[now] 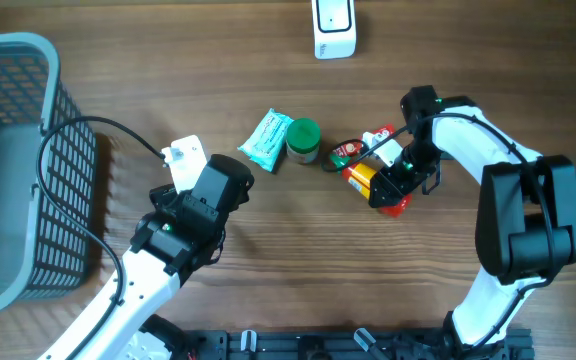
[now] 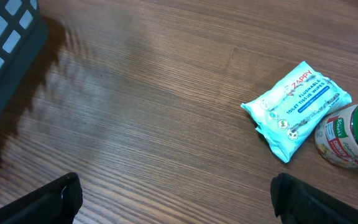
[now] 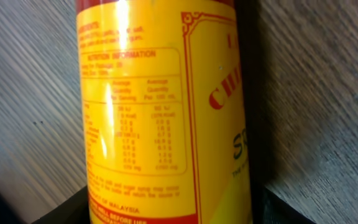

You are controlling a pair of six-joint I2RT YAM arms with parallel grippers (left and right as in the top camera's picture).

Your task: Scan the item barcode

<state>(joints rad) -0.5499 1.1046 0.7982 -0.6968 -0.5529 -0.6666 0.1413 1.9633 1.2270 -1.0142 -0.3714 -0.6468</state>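
One bottle to seat firmly before any barcode is shown

One yellow-labelled sauce bottle point(image 3: 160, 112) lies on its side on the surface point(image 1: 298, 260), right of the middle, with the right hand point(image 1: 390, 185) down over it. In the right wrist view its dark fingers point(image 3: 48, 214) stand on either side of the body, but I cannot tell whether they press it. The left hand point(image 2: 176, 190) hangs spread wide and empty near the wipes pack point(image 2: 297, 106) and green-lidded jar point(image 2: 347, 134), and has no part in this step.

Judged from here, the grip should land across the round body near its middle, so the bottle neither rolls out nor tips when raised. The label looks glossy, so a firm, centred squeeze matters. A red sachet point(image 1: 348, 151) lies just beside the bottle, and a straight lift should avoid dragging it. The nutrition panel point(image 3: 132, 112) and part of the front label face the wrist camera and no barcode shows there. The bottle will likely need turning before it meets the white device point(image 1: 333, 30) at the far edge, probably the scanner. Fingers should stay off the face carrying the code.
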